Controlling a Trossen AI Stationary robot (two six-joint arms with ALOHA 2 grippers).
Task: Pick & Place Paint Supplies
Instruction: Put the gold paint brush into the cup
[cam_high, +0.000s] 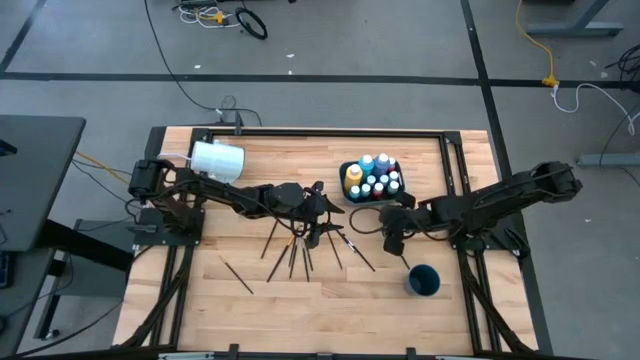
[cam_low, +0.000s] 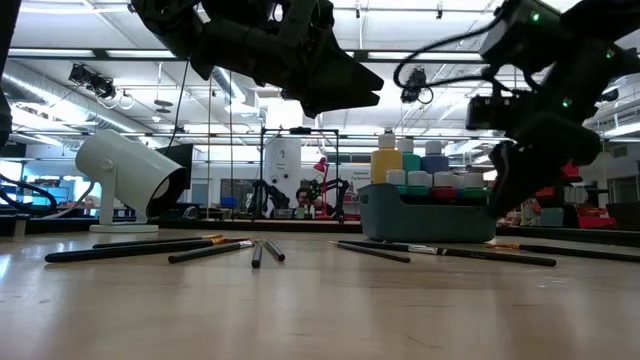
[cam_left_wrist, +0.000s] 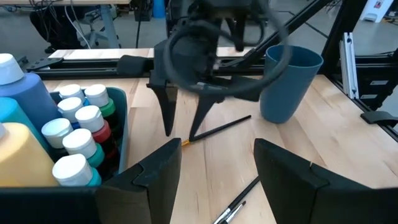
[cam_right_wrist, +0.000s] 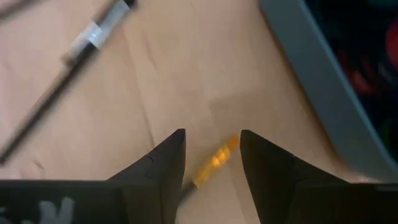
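**Bottles in tray, brushes on table**

The tray (cam_high: 345, 190) held capped paint bottles (cam_high: 378, 180). A blue cup (cam_high: 423, 281) stood apart. Brushes (cam_high: 295, 255) lay scattered mid-table. The right gripper (cam_right_wrist: 211, 158) hung low beside the tray, jaws apart astride a brush tip (cam_right_wrist: 217, 159). The left gripper (cam_left_wrist: 214, 171) hovered over the brushes, jaws apart, holding nothing.

The tray (cam_high: 346, 170) with the paint bottles (cam_high: 377, 178) stands at the table's (cam_high: 280, 300) far right part. The brushes (cam_high: 292, 250) lie spread left of it, nearer the front. The cup (cam_high: 423, 281) stands right of them.
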